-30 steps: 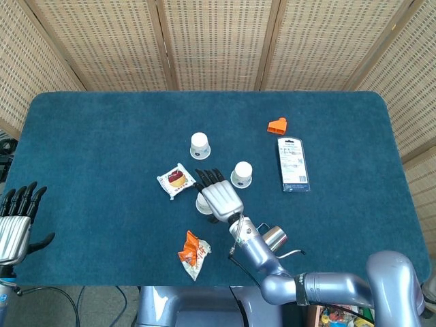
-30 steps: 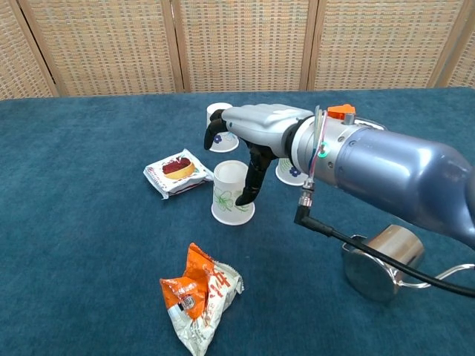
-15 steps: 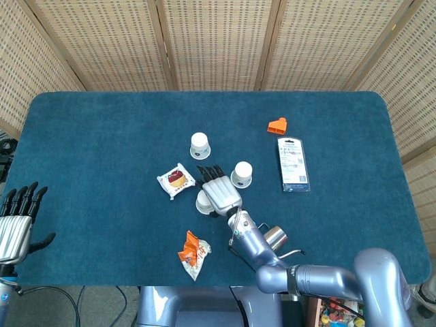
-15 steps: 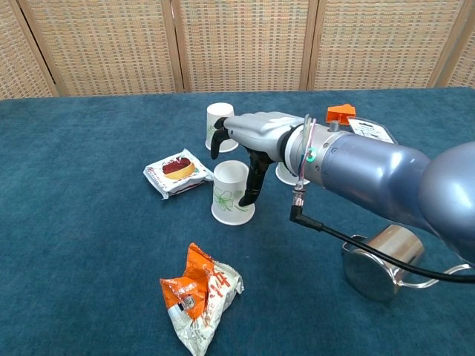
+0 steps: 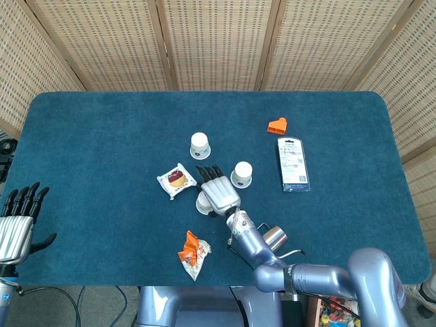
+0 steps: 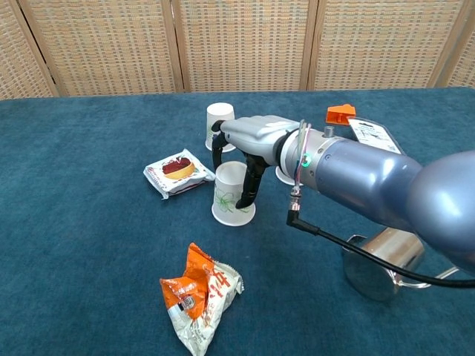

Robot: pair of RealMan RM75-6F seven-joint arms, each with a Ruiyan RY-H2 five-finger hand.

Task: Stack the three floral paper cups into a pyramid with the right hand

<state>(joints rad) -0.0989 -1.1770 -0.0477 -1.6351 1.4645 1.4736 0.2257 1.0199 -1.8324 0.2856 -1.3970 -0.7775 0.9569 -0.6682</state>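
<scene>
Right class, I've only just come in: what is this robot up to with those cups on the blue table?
The right robot hand is curled over the nearest floral paper cup, thumb on one side, fingers on the other; whether it grips yet is unclear. The cup stands upside down on the table. The other two cups stand apart, so no pyramid yet. The left robot hand waits open at the table edge.

**Three cups, spread out on the bench**

We are seeing the nearest cup (image 6: 231, 193) standing upside down under the right robot hand (image 6: 249, 141). The wrapped pastry (image 6: 178, 172) is lying just left of it, the crumpled snack bag (image 6: 199, 292) in front. A second cup (image 6: 218, 126) is standing behind, the third cup (image 5: 242, 174) to the right.
</scene>
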